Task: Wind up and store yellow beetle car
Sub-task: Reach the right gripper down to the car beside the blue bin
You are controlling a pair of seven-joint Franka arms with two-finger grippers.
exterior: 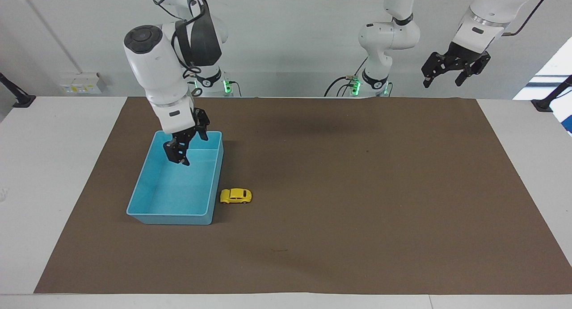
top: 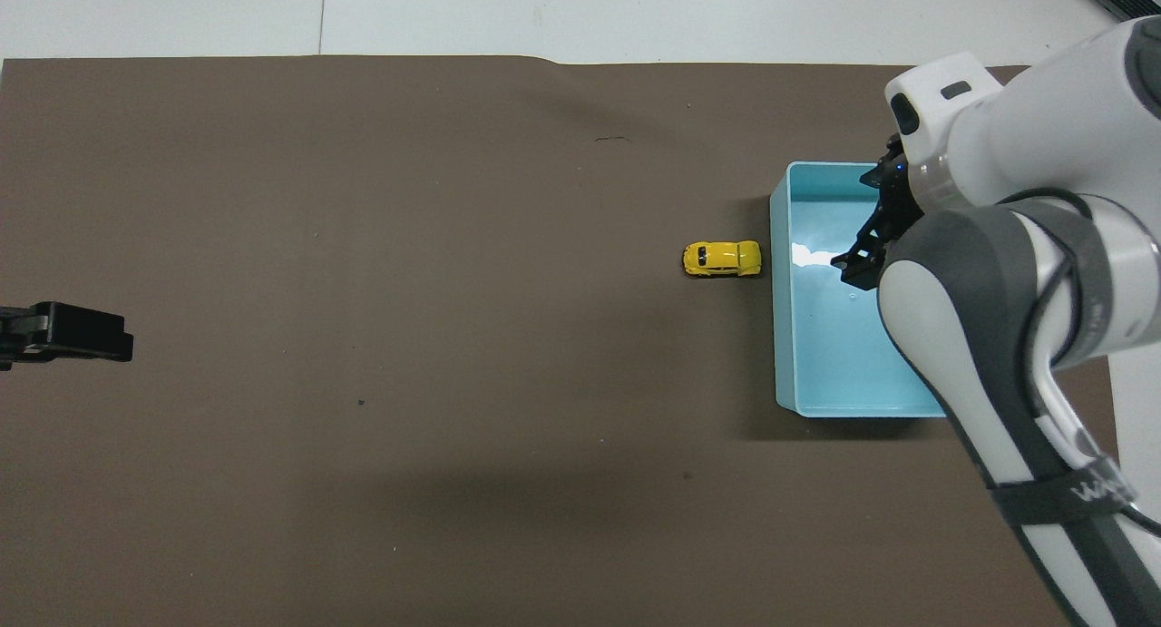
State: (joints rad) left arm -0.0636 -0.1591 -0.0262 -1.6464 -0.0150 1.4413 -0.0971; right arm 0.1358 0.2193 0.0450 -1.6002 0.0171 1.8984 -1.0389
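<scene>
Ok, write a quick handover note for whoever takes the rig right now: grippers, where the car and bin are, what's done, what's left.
Right gripper: open, empty, in the air over the light-blue bin.
Left gripper: open, empty, raised high at its own end of the table; that arm waits.
Yellow beetle car: on the brown mat, on its wheels, right beside the bin's long wall, untouched.
Bin: nothing in it.
Done: nothing yet.
Left: pick up the car, wind it up, put it in the bin.
</scene>
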